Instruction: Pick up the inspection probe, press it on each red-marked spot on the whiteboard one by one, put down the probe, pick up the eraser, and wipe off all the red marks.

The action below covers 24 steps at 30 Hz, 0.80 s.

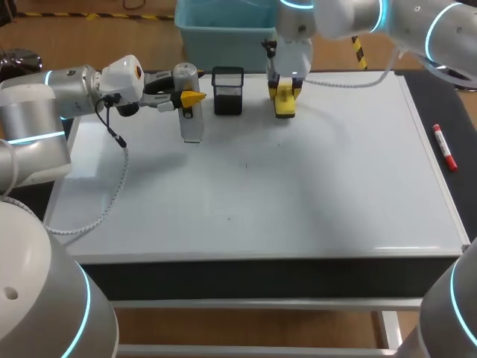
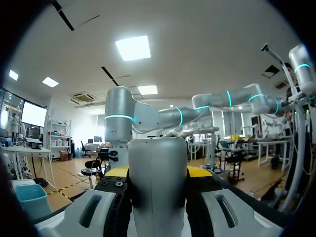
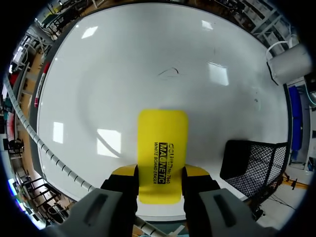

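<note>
The right gripper (image 1: 285, 89) clamps the eraser (image 1: 285, 105) at the whiteboard's (image 1: 313, 186) far edge, beside a mesh cup (image 1: 227, 91). Wiping calls for a flat pad and even pressure. At far left, the left gripper (image 1: 190, 98) is closed around the probe (image 1: 191, 121).

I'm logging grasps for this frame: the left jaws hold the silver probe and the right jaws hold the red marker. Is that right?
Not quite: the right jaws are shut on the yellow eraser, not the red marker, which lies loose beside the whiteboard; the right wrist view shows it. The left jaws do hold the silver probe.
</note>
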Available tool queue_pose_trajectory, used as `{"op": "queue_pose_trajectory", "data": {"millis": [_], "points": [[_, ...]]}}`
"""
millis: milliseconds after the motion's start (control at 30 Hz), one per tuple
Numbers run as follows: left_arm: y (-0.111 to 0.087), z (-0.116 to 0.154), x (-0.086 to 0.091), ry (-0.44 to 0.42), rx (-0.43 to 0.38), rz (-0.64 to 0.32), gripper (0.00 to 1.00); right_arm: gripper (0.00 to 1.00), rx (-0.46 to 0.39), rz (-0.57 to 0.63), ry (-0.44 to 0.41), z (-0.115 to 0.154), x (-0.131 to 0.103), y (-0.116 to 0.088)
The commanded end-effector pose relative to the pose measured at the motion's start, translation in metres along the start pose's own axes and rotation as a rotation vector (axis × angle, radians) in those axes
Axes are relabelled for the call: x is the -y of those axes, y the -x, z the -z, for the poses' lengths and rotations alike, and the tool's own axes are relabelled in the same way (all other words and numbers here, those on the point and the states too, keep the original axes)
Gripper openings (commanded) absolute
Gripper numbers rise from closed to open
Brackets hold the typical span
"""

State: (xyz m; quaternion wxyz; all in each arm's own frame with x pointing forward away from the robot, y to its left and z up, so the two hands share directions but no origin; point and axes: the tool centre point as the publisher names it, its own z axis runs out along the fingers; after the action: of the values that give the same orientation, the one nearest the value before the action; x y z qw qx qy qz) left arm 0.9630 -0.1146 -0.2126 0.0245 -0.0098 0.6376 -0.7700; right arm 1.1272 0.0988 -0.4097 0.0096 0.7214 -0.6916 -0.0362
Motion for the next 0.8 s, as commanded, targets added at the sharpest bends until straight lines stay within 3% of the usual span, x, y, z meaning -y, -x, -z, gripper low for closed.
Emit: {"op": "queue_pose_trajectory", "data": {"millis": [33,800], "points": [[0.001,0.0,0.001,-0.001,-0.001,0.0,0.0,0.0,-0.004,0.006,0.015,-0.004,0.012,-0.001],[0.001,0.0,0.001,-0.001,-0.001,0.0,0.0,0.0,-0.002,-0.012,-0.032,-0.013,0.019,0.0]]}}
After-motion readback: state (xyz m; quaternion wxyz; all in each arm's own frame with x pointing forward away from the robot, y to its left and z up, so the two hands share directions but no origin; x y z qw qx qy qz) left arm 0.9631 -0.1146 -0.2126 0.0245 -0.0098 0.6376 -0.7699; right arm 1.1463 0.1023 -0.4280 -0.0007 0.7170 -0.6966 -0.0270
